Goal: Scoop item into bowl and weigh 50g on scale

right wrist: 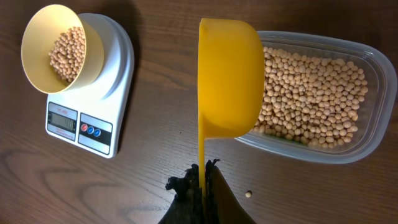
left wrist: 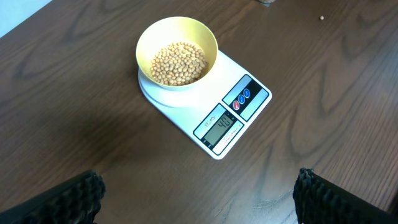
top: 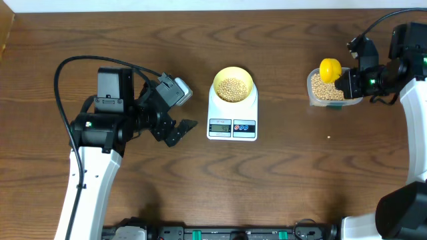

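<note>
left end effector [left wrist: 198,180]: spread wide with nothing in it; my fingers [left wrist: 68,199] show as dark pads at the two bottom corners of the left wrist view, above bare desk [top: 280,187].
right end effector [right wrist: 196,186]: pressed together, pinching the thin handle of the scoop [right wrist: 230,81], at the bottom centre of the right wrist view.
scoop: bright yellow, turned on its side so i see its outer wall; it hangs over the left end of the tub [right wrist: 373,93]. i cannot tell whether it carries anything.
tub: clear plastic, at the upper right of the overhead view, with a layer of beans across its floor.
bowl [left wrist: 177,30]: pale yellow, upright on the round end of the scale [left wrist: 186,115], top centre of the overhead view.
beans [left wrist: 180,63]: a tan heap covers the bowl's bottom, well below its rim.
scale: white, well apart from the tub; the display [left wrist: 222,124] and the red and blue buttons [left wrist: 241,98] sit at the end away from the bowl. i cannot read the digits surely.
stray bean [right wrist: 249,194]: lies alone on the desk, near the tub.
</note>
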